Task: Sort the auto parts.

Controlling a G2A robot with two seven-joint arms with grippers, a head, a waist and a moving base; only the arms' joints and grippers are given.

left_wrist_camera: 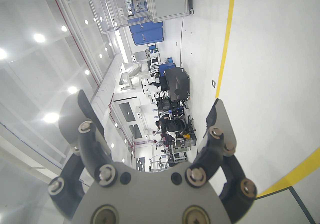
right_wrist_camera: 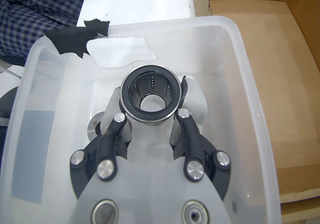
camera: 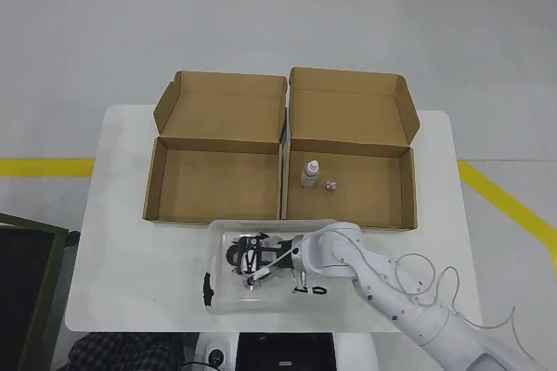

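Now clamps right end effector [right_wrist_camera: 151, 90] on a bearing [right_wrist_camera: 130, 108] inside the bin [right_wrist_camera: 225, 72], with left end effector [left_wrist_camera: 148, 96] gaping, empty. Risks dropping it on lifting, given smooth steel.

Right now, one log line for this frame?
right gripper: shut on bearing, inside clear bin | left gripper: open, holding nothing | right box: holds white part, small metal part
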